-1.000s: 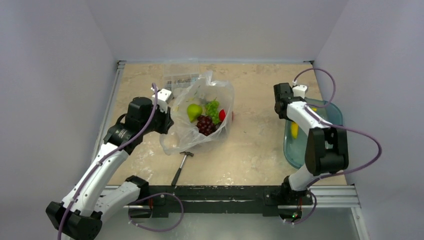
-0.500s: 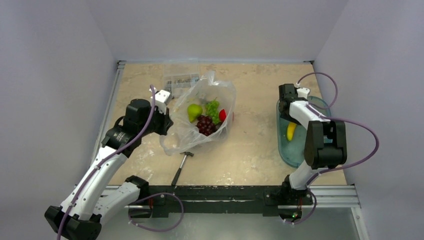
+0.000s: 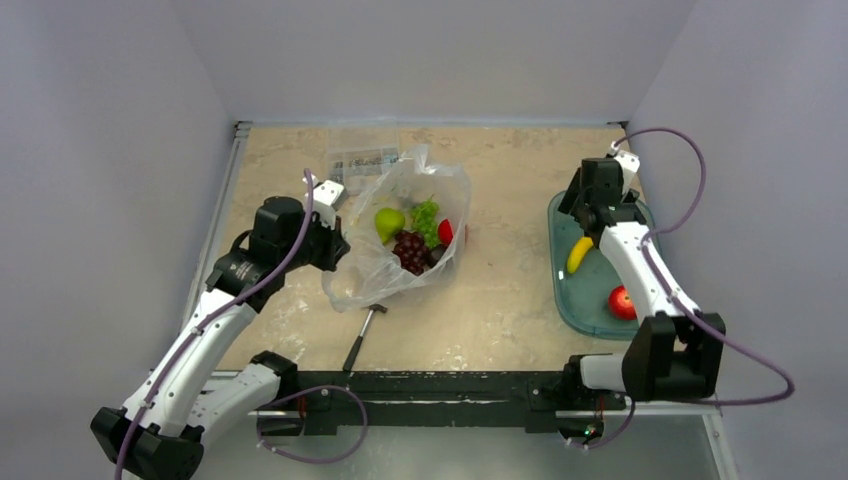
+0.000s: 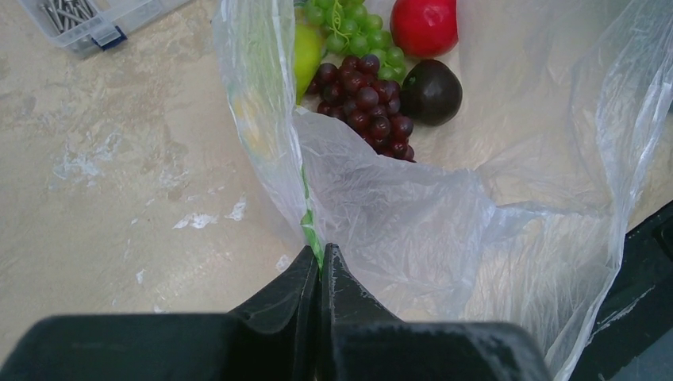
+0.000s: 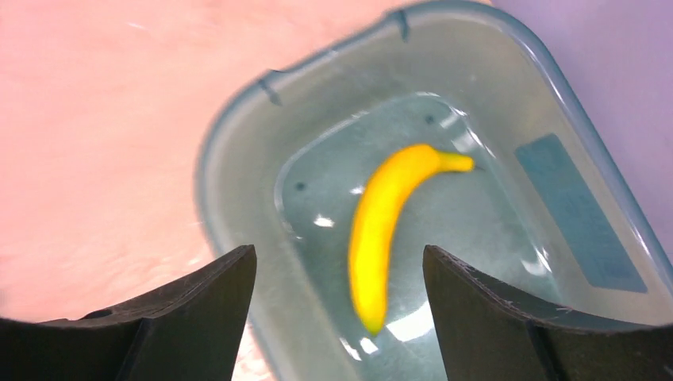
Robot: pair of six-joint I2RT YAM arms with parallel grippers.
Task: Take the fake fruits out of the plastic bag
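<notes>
Table (image 3: 500, 300): flat, beige, marbled stone look, with pale scuffs on the left side.

Plastic bag (image 3: 395, 268): thin clear film, crinkled, whitish sheen. It lies centre-left with its mouth gaping. The left gripper (image 4: 319, 266) has its jaws pressed together on the bag's near-left rim, pinching a fold that carries a green strip.

Tub (image 3: 585, 318): rigid, translucent blue-green, rounded corners, on the right side of the table. The right gripper (image 5: 340, 252) hangs over it with its dark fingers spread wide and nothing between them.

Clear box (image 3: 362, 160): rigid, holds small metal parts, just beyond the bag on the far side.

Hammer (image 3: 360, 338): slim dark handle, on the near side of the bag.

Fruits: all glossy plastic.
- In the tub: a curved yellow banana (image 3: 579, 254) and, nearer, a round red fruit (image 3: 622, 302).
- In the bag: a green pear-shaped fruit (image 3: 388, 222), knobbly green grapes (image 3: 426, 216), dark purple grapes (image 3: 410, 250) and a second red fruit (image 3: 445, 231). A smooth dark plum (image 4: 431, 91) lies just beside the purple bunch.
</notes>
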